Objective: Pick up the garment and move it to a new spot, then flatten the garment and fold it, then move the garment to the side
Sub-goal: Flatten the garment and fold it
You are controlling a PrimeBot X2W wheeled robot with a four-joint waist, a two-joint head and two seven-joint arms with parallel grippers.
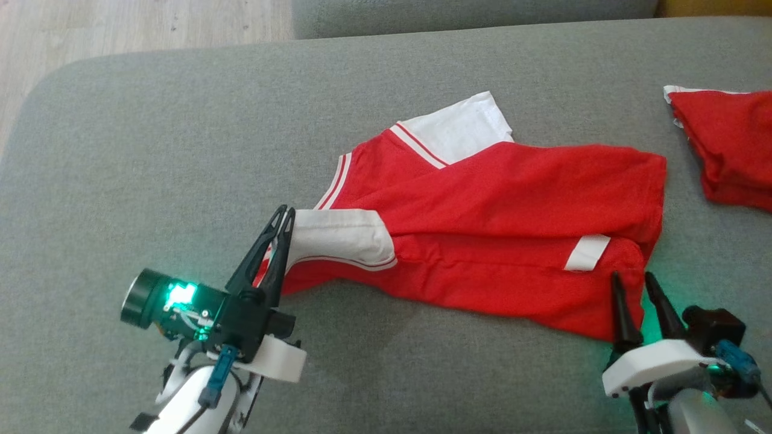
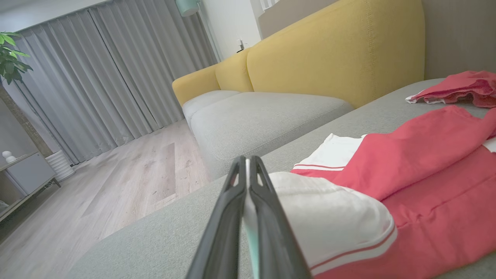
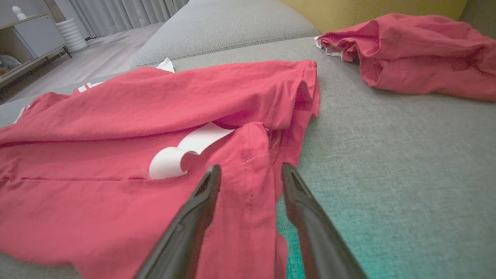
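Head view shows the garment (image 1: 500, 199) lying on the grey sofa cushion (image 1: 151, 181), doubled lengthwise but rumpled, with one white sleeve (image 1: 341, 238) at its near-left end. The left pincer (image 1: 286, 215) is closed tight on that sleeve's cuff. The right pincer (image 1: 631, 278) stands parted, straddling the hem corner without gripping. Folding has not begun: smoothing, the folds and the move aside remain. Another red cloth (image 1: 733, 144) lies well apart.
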